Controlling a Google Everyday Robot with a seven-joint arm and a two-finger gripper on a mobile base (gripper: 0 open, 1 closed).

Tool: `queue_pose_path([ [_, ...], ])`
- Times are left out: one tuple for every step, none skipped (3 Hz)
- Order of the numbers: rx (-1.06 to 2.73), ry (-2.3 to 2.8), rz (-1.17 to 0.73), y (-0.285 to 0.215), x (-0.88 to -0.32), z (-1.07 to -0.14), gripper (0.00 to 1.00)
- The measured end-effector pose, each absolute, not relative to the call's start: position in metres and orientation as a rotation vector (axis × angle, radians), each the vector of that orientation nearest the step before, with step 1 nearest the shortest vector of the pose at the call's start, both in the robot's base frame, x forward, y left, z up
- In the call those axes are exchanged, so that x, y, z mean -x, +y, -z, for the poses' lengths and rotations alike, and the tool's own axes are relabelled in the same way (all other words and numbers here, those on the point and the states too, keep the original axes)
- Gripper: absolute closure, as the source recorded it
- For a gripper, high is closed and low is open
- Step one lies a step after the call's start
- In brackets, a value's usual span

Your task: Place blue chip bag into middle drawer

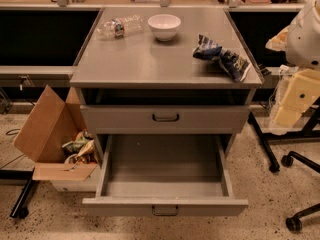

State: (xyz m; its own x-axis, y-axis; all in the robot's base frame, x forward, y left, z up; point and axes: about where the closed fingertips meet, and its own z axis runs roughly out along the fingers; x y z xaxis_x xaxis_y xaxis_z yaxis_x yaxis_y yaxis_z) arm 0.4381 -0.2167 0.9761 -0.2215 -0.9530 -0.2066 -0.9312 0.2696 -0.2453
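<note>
The blue chip bag [221, 57] lies crumpled on the right side of the grey cabinet top [150, 59], near its right edge. The middle drawer [165, 206] is pulled wide open below the shut upper drawer front [165, 118]; its inside is bare. My arm shows at the right edge of the view, and the gripper [294, 101] hangs there beside the cabinet, to the right of the bag and higher than it, touching nothing.
A clear plastic bottle [119, 27] lies on the cabinet top at the back left, with a white bowl [164, 26] next to it. An open cardboard box [55, 134] with rubbish stands left of the drawer. Chair legs with castors [295, 184] stand at the right.
</note>
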Motion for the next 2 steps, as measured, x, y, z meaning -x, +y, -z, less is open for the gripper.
queue_pose_path([
  [1.725, 2.232, 0.098, -0.217, -0.438, -0.976, 0.0],
  [1.669, 2.207, 0.111, -0.218, -0.467, -0.971, 0.0],
])
